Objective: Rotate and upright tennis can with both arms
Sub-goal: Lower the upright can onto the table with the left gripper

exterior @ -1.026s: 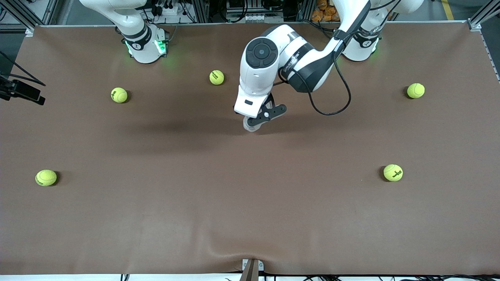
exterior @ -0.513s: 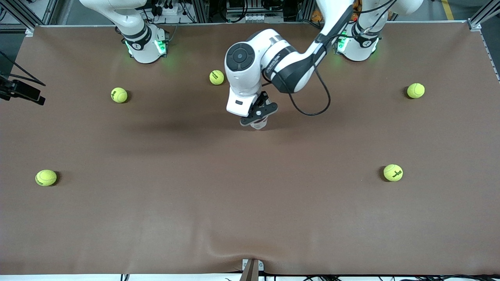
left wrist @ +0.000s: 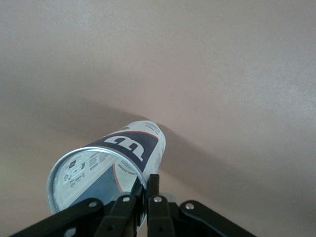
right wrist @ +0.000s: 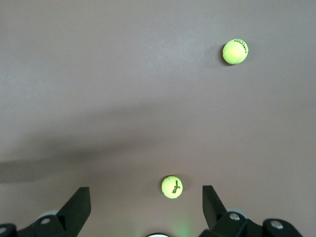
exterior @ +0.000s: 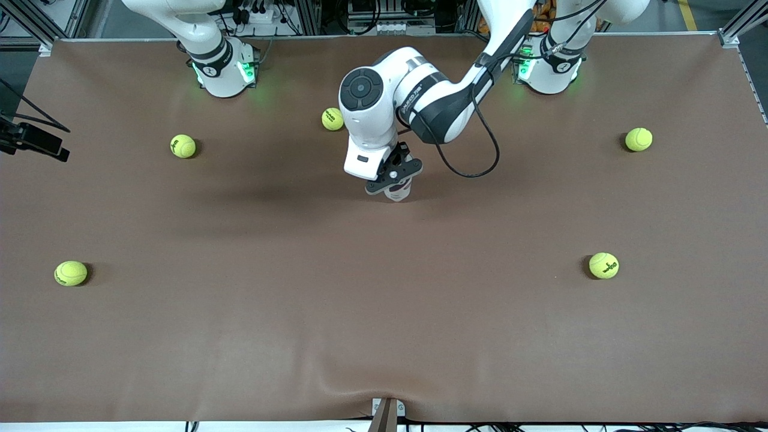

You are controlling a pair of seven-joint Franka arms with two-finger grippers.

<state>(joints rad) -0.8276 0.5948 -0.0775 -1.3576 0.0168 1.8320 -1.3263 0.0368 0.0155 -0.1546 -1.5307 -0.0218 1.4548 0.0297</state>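
Front view: left gripper [exterior: 393, 178] low over the middle of the table [exterior: 384, 312], closed on the tennis can [exterior: 398, 192], of which only a pale end peeks out beneath the fingers. Can just nearer the camera than the ball [exterior: 332, 119] beside the left arm's elbow; four other balls well apart from it. Right arm waiting at its base, gripper partly in sight at the far left edge here.

Left wrist view: tennis can [left wrist: 111, 163] tilted, silver rim at the gripper [left wrist: 143, 197], its other end down at the table; navy-and-white label with white logo plain here, hidden in the front view. Fingers [left wrist: 154, 195] pinched on the rim.

Right wrist view: right gripper [right wrist: 145, 207] spread wide, holding nothing, high over two balls [right wrist: 172, 187] [right wrist: 235, 51]. Can not seen.
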